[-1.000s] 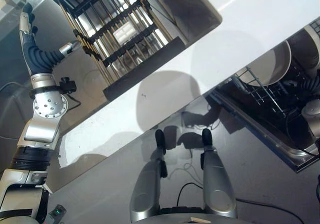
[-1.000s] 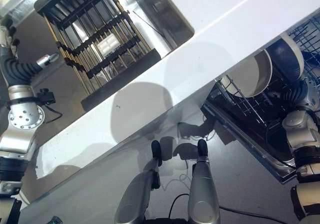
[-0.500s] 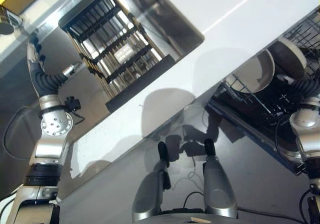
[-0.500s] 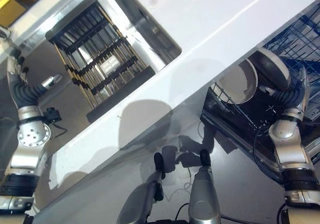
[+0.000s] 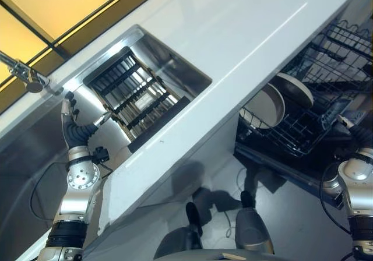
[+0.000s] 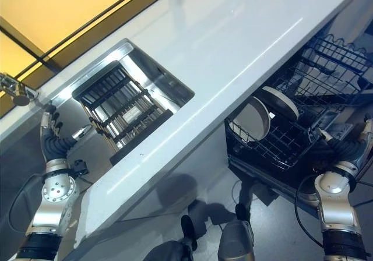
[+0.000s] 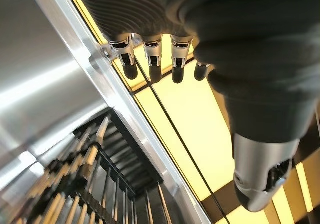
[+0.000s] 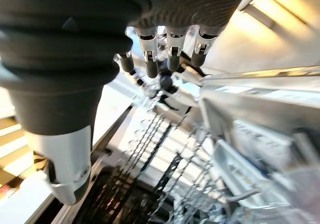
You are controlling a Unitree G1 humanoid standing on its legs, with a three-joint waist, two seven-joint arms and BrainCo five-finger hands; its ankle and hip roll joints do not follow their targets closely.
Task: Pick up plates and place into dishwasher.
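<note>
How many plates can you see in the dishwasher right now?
2: one plate stands on edge at the near end of the dishwasher rack, the second plate stands just behind it. Others may be hidden deeper in the rack.

White plates [image 5: 265, 105], black wire dishwasher rack [image 5: 315, 92], white counter [image 5: 233, 34], blk/tan sink rack [image 5: 137, 95].

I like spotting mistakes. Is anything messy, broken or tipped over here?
Nothing stands out. Two plates stand on edge in the dishwasher rack, as they should. The drying rack sits in the sink. Both hands, left hand and right hand, hold nothing.
</note>
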